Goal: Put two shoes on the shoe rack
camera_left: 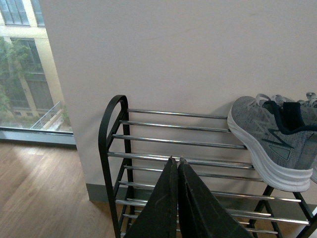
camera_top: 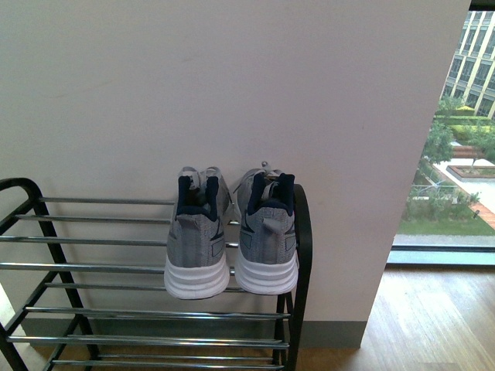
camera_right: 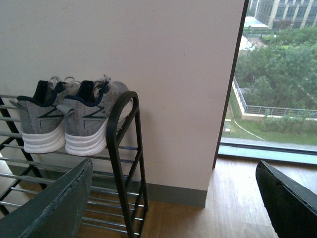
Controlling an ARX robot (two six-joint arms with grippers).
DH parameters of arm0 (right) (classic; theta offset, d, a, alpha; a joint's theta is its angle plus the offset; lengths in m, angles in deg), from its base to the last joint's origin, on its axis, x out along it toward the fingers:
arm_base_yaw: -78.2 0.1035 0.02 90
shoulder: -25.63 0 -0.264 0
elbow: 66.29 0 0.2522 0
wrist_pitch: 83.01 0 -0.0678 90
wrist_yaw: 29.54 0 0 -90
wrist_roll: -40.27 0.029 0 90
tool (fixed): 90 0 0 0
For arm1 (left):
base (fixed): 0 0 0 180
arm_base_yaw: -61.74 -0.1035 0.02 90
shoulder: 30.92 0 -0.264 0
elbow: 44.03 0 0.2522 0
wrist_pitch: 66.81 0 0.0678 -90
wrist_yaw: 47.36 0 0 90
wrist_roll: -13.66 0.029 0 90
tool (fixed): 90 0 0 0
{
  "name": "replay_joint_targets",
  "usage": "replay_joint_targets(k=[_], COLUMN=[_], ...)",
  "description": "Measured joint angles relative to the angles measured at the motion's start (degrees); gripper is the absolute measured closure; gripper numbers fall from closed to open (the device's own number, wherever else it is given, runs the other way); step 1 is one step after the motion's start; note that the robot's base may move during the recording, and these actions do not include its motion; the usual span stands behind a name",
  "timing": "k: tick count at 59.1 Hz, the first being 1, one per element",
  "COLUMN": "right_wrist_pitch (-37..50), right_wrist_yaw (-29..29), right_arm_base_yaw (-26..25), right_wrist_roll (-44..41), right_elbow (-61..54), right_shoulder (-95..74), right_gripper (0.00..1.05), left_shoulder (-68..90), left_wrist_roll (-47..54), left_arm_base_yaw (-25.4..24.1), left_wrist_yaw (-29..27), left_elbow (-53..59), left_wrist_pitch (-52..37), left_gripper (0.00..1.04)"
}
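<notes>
Two sneakers (camera_top: 197, 247) on rack (camera_top: 93, 267), apart from left gripper (camera_left: 175, 161), right gripper (camera_right: 173, 166).

The shoe rack (camera_top: 93, 267) was set on the wooden floor (camera_top: 433, 325), lower left of frame. On its top shelf, the left sneaker (camera_top: 196, 247) and the right sneaker (camera_top: 267, 239) were rested side by side.

Two grey sneakers (camera_top: 197, 243) fill the right end of the shoe rack's (camera_top: 302, 239) top shelf, blocking me there. The rest of that shelf lies open. The wall (camera_top: 232, 77) closes the rack's back. Bare wooden floor (camera_top: 433, 325) to its right leaves me room.
</notes>
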Motion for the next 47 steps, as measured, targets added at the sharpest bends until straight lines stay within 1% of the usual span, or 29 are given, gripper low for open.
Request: replay_joint_targets(k=[33, 44, 47], right_wrist_pitch=[0.0, 0.0, 0.0], right_wrist_yaw=[0.0, 0.0, 0.0], right_arm_base_yaw=[0.0, 0.0, 0.0], right_wrist_roll=[0.0, 0.0, 0.0], right_elbow=[0.0, 0.0, 0.0], right_shoulder=[0.0, 0.0, 0.0], right_gripper=[0.09, 0.09, 0.09], left_shoulder=[-12.02, -14.19, -17.09], left_wrist_roll=[0.0, 0.0, 0.02], left_arm_base_yaw=[0.0, 0.0, 0.0], left_wrist_yaw=[0.0, 0.0, 0.0], left_elbow=[0.0, 0.0, 0.0], left_wrist_pitch=[11.63, 13.94, 17.79], left_gripper=[1.04, 1.04, 1.04])
